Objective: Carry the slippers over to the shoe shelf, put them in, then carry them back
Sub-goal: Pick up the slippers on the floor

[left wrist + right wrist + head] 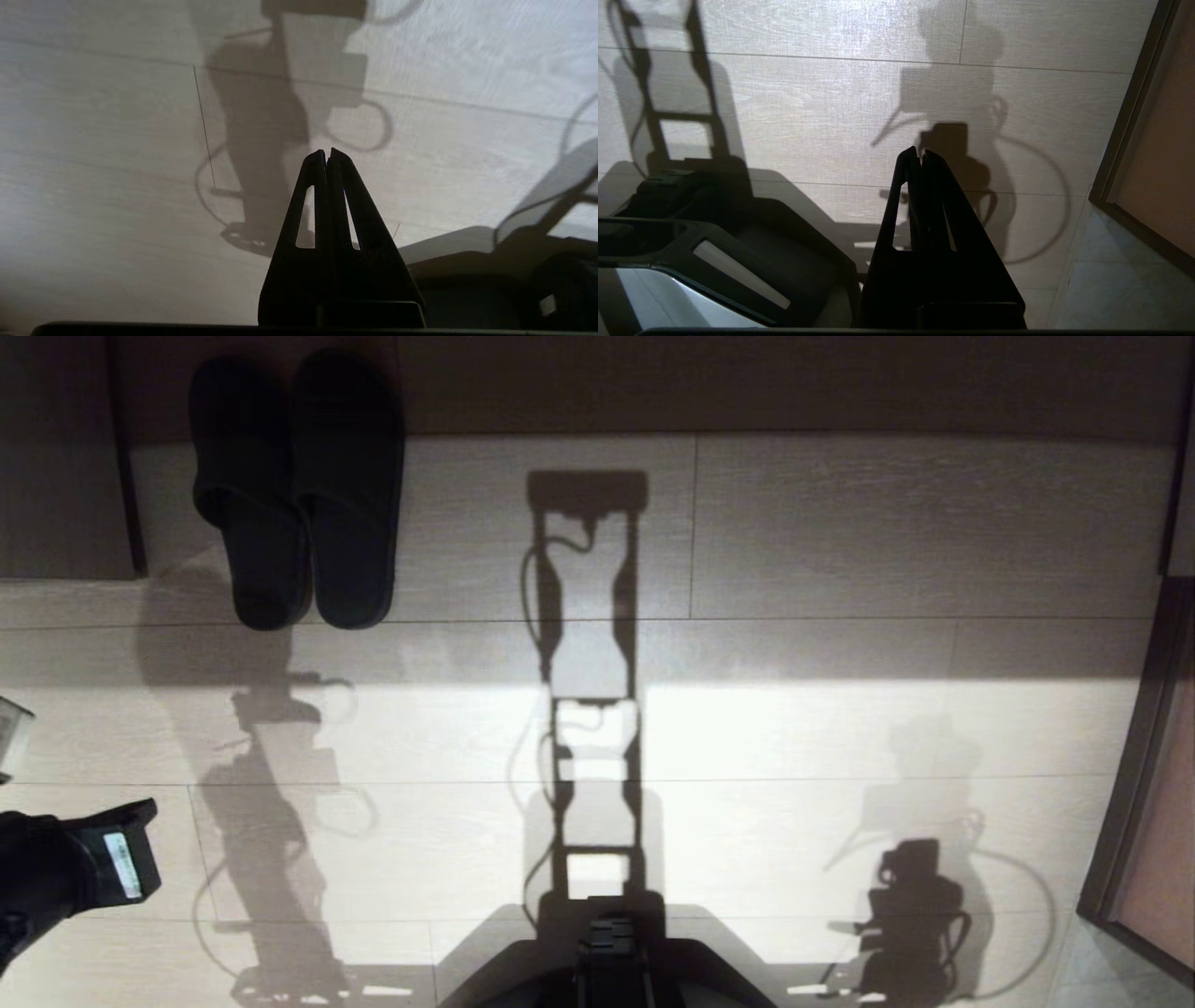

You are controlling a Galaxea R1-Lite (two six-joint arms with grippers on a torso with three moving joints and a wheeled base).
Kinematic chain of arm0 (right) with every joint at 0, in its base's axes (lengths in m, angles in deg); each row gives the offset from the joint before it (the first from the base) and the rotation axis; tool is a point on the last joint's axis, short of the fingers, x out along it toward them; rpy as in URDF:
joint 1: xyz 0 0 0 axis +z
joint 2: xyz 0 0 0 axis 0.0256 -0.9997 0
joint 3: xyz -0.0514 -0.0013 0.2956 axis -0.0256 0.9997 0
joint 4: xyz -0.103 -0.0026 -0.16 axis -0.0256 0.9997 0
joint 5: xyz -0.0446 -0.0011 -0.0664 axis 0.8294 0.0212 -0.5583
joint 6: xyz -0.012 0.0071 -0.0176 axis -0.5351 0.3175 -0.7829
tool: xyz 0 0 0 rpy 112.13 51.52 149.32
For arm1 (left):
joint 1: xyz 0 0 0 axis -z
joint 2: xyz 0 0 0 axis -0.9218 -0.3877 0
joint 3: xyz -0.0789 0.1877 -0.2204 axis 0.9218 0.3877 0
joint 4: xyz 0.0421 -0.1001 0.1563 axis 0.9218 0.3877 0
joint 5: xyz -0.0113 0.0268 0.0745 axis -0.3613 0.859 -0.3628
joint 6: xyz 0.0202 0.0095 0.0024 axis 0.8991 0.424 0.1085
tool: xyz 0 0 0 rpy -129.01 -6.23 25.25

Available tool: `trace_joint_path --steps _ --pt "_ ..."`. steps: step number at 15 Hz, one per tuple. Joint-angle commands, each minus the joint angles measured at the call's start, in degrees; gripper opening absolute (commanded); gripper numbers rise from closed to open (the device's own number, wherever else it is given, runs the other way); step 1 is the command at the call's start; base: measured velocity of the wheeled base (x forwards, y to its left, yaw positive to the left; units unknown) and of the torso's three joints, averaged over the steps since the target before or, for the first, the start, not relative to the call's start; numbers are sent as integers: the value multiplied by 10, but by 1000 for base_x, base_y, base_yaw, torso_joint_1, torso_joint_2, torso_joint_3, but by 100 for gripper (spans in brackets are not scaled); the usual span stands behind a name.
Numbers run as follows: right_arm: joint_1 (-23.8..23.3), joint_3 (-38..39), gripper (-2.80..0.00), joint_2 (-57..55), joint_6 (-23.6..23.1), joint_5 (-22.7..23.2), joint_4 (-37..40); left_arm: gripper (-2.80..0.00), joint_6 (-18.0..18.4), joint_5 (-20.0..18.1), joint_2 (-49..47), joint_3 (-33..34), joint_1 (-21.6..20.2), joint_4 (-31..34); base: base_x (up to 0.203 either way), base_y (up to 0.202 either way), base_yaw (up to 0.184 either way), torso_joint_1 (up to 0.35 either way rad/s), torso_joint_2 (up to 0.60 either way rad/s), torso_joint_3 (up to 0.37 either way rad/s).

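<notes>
Pale wood-look floor (840, 523) stretches wide and bare ahead, crossed by the robot's long shadows. Along the far edge runs a dark band; a dark panel (56, 457) stands at far left and a dark door frame (1134, 756) closes the right side. Slippers (299, 485) lie side by side on the floor at far left, heels toward the robot, toes at the dark band. Only the head view shows them. Left arm (84, 868) enters low at left, well short of them. Left gripper (327, 154) is pressed closed, empty; right gripper (920, 154) likewise, beside the base (738, 242).
</notes>
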Motion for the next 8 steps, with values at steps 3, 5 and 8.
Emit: trace_joint_path --steps 3,5,8 --pt "0 0 -280 1 0 0 0 -280 -1 2 -127 73 2 -170 0 0 0 0 0 0" --pt "1 0 -280 1 0 0 0 -280 0 1 -208 78 3 -265 0 0 0 0 0 0" --pt "0 0 -280 1 0 0 0 -280 6 8 -306 78 23 -373 0 0 0 0 0 0"
